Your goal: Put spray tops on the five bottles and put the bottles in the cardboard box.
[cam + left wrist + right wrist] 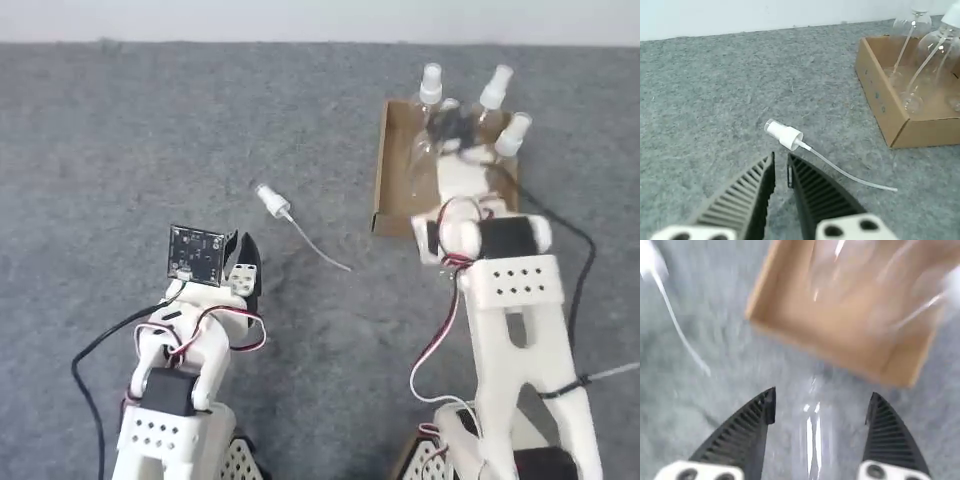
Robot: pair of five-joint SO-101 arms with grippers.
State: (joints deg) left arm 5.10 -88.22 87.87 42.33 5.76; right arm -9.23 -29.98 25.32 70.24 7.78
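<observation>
In the box (380, 172), four bottles (497, 88)

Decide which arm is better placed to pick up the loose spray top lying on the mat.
Left. The left gripper points at the spray top, which lies just ahead of its fingers; the right gripper is away at the cardboard box.

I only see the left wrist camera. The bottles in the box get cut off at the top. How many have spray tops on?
Observer: Four capped bottles stand in the cardboard box.
Operator: Where's the other arm?
Observer: The right gripper is up by that box, beside the bottles.
Operator: Does it have another one?
Observer: The right wrist view shows a clear bottle close in front of it; whether it grips, I can't tell.
</observation>
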